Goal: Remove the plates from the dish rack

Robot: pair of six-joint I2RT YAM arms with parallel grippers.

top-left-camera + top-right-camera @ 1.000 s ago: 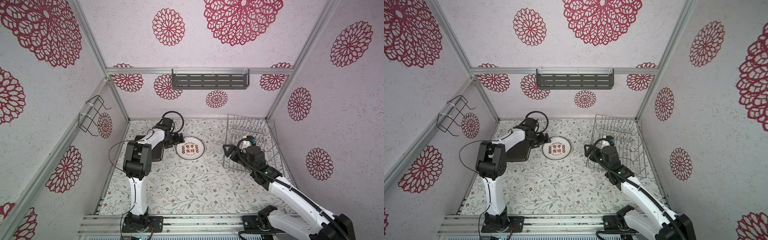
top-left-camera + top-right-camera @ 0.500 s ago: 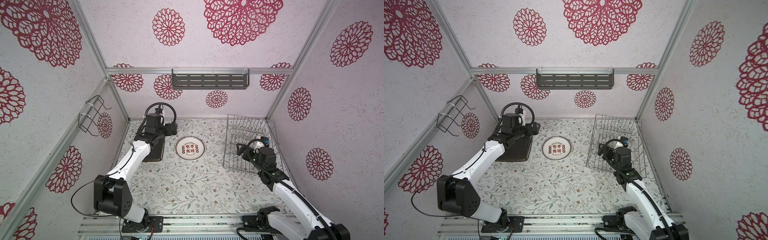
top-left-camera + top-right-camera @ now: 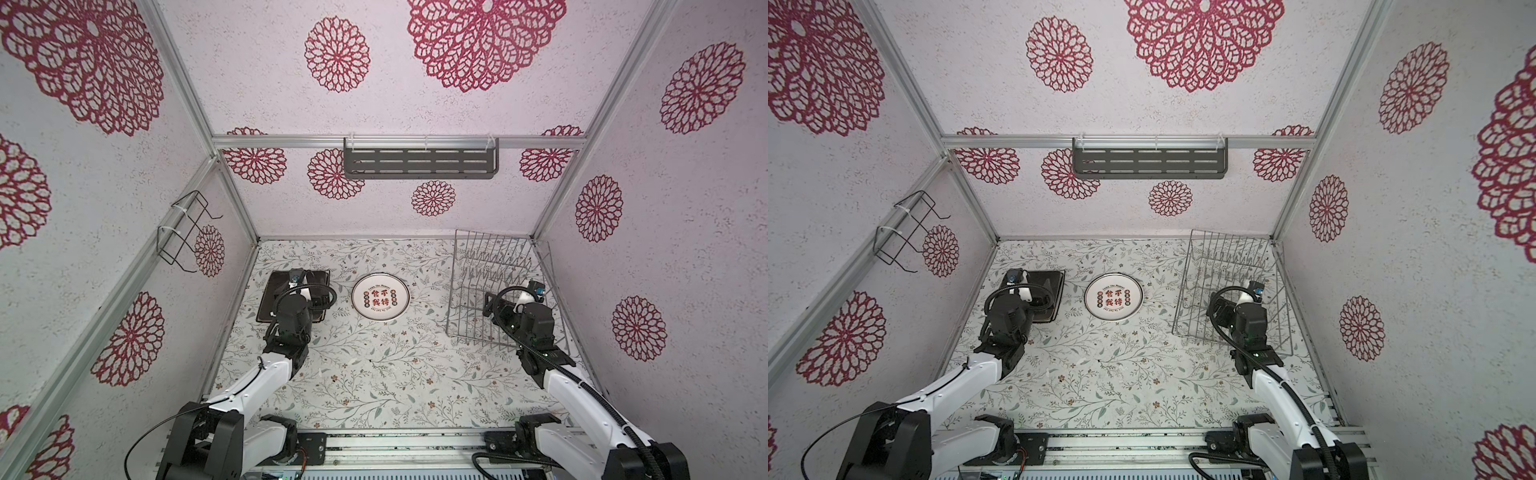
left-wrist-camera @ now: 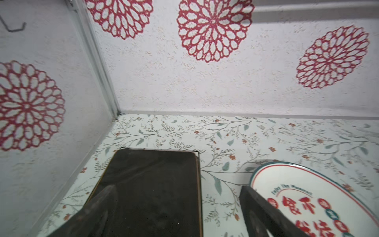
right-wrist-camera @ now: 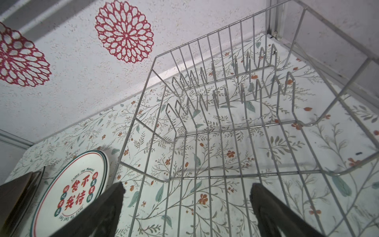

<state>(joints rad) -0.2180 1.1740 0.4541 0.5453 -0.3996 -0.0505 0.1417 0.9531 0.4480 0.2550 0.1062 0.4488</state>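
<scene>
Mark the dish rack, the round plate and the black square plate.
dish rack (image 3: pixel 494 270), in a top view, on its upright prong rows.
round plate (image 3: pixel 380 296), in a top view, on its printed centre.
black square plate (image 4: pixel 151 180), left wrist view, on its dark top face.

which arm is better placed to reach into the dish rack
Right: the right gripper is open over the dish rack; the left gripper is far off over the black plate. The rack looks empty.
</scene>
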